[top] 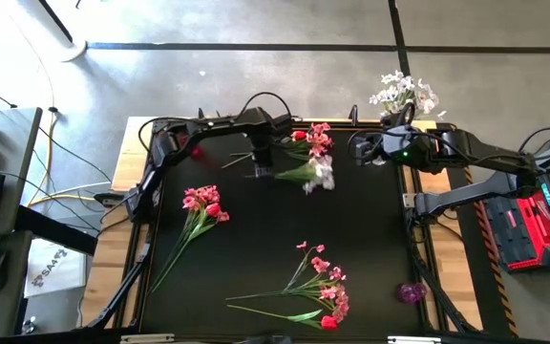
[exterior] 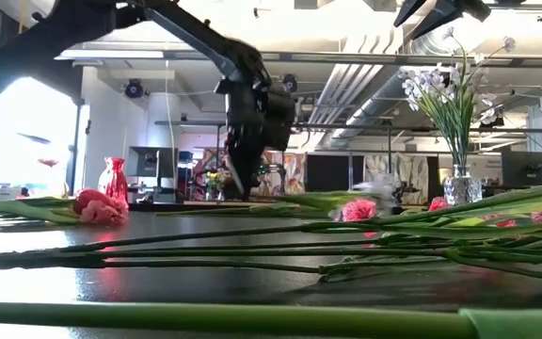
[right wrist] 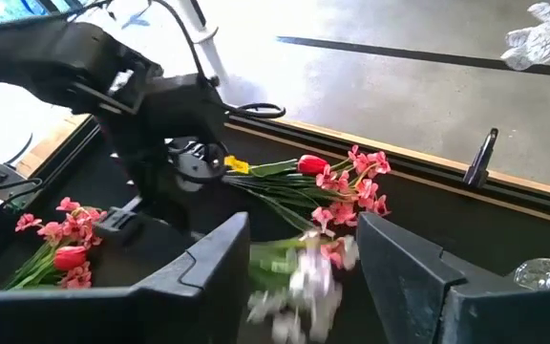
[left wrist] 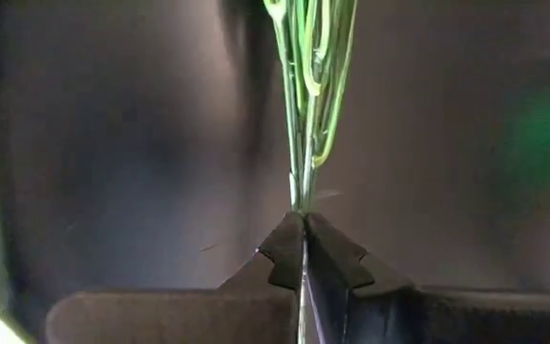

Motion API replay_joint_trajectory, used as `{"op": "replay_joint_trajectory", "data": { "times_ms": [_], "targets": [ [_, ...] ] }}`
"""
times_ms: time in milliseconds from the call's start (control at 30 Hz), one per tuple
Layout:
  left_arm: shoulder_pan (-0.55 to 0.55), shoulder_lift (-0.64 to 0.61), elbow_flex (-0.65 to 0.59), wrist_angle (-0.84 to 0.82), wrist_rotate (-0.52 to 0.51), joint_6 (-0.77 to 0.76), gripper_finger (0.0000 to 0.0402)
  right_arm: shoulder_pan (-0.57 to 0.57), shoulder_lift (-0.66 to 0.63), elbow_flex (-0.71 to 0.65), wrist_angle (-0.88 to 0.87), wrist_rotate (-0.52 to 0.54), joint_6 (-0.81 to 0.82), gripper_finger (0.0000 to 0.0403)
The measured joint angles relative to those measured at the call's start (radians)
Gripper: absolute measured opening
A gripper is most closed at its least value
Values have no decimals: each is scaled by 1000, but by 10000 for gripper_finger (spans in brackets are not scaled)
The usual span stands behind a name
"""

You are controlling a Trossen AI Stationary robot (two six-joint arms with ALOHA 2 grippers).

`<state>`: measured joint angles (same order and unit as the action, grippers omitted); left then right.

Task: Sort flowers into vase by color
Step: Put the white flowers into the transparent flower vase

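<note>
Here, left end effector (left wrist: 304, 250) pinching white spray stem (left wrist: 306, 143), blossoms (top: 321, 176) blurred, right end effector (right wrist: 304, 258) spread.

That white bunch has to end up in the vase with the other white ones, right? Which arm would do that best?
Probably the left: the left gripper is shut on the white spray. The right gripper is open, empty, nearer the vase.

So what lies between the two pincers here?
In the high view, the white spray, held by the left pincer, and the pink-and-red bunch behind it lie between that pincer and the open right pincer.
</note>
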<state>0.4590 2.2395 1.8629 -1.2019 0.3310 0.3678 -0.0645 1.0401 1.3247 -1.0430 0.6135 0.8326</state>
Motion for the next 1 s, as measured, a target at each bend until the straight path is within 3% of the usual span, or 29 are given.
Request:
{"op": "replay_joint_trajectory", "data": {
  "times_ms": [100, 233, 433, 633, 833, 1000],
  "targets": [
    [-27, -34, -1, 8, 38, -1, 1, 0, 0, 0, -7, -21, 3, 183],
    [-80, -40, 0, 42, -97, -22, 1, 0, 0, 0, -6, -44, -1, 183],
    [-150, -4, -2, 85, -151, -70, 6, 7, 0, 0, -6, -76, 5, 183],
    [-180, -4, -2, 230, -299, -85, 64, 63, 0, 0, -11, -78, 51, 183],
    [-177, 56, -2, 207, -223, -104, 127, 165, 1, 0, -16, -44, 120, 183],
    [-189, 93, 2, 204, -275, -166, 145, 235, 1, 0, -25, 26, 175, 183]
  ]
}}
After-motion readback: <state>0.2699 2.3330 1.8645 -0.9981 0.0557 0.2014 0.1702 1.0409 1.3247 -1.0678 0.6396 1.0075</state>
